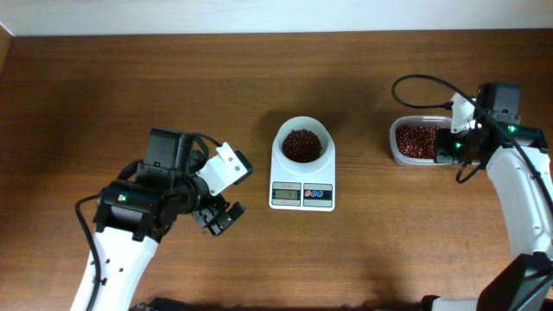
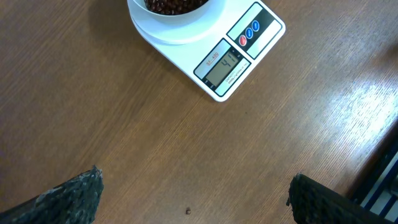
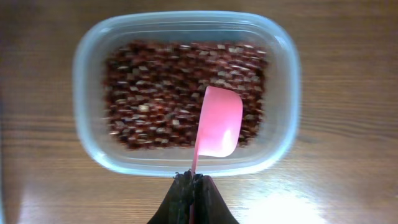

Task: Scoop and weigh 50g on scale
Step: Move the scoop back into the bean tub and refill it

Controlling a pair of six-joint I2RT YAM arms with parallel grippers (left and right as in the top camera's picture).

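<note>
The right tool (image 3: 191,182), clamped shut on the pink scoop (image 3: 217,121) whose cup reaches over the tub of red beans (image 3: 84,112), stands well right of the scale (image 1: 301,195), which sits mid-table (image 1: 173,86), while the wide-open, empty left tool (image 2: 196,191) sits nearer, off the scale's front-left.

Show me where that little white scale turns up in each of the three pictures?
Overhead: the scale sits mid-table, display toward the bottom edge.
Left wrist: scale at top centre, turned diagonally, bowl cut off.
Right wrist: not in it; only the bean tub and pink scoop.
Shared landmark: the bean tub, right of the scale in overhead.
</note>
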